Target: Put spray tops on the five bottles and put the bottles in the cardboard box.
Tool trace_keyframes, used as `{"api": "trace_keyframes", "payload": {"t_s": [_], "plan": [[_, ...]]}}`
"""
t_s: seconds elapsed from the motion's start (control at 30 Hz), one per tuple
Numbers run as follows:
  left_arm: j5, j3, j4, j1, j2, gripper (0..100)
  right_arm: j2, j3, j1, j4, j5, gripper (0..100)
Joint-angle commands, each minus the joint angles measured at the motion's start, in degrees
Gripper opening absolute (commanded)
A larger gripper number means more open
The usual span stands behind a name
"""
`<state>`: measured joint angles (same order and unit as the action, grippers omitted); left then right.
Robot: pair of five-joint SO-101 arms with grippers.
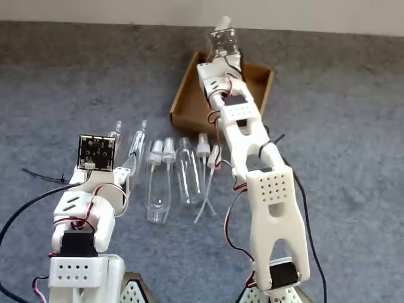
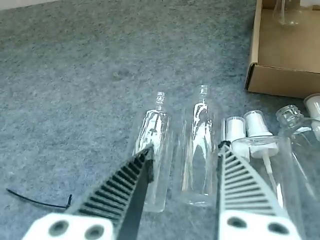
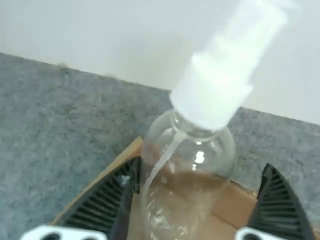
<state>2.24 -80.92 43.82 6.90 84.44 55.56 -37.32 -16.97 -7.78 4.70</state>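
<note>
The cardboard box point(image 1: 187, 108) sits at the far side of the grey carpet point(image 1: 341, 126), with the right arm point(image 1: 252, 145) stretched out over it. The right gripper point(image 3: 197, 200) is spread wide around a capped bottle point(image 3: 190, 170) standing in the box, and one finger is clear of the glass. The left gripper point(image 2: 185, 148), likewise parted and holding nothing, hangs over uncapped bottles point(image 2: 201, 150) lying side by side on the carpet. Just beside them lie further bottles and white spray tops point(image 1: 202, 144). A black cable tie point(image 2: 35, 200) lies apart.
</note>
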Motion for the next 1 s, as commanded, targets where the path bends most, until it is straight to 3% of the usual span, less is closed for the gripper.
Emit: {"api": "trace_keyframes", "payload": {"t_s": [0.0, 0.13, 0.27, 0.57, 0.8, 0.97], "plan": [[-0.18, 0.22, -1.23, 0.31, 0.66, 20, -6.11, -6.2, 0.4, -2.59, 0.53, 29.9], [-0.18, 0.22, -1.23, 0.31, 0.66, 20, -6.37, -12.09, 0.4, -6.81, 0.26, 29.9], [-0.18, 0.13, -1.23, 0.31, 0.66, 20, -6.37, -24.57, 0.4, -17.63, 0.18, 29.9], [-0.18, 0.13, -1.23, 0.48, 0.66, 20, -6.02, -54.99, -0.4, -59.65, 0.53, 29.8], [-0.18, 0.13, -1.23, 0.66, 0.66, 20, -6.46, -63.52, -3.91, -91.21, 0.53, 29.8], [-0.18, 0.13, -1.23, 0.66, 0.66, 20, -7.96, -63.25, -5.14, -93.58, 0.18, 29.6]]}}
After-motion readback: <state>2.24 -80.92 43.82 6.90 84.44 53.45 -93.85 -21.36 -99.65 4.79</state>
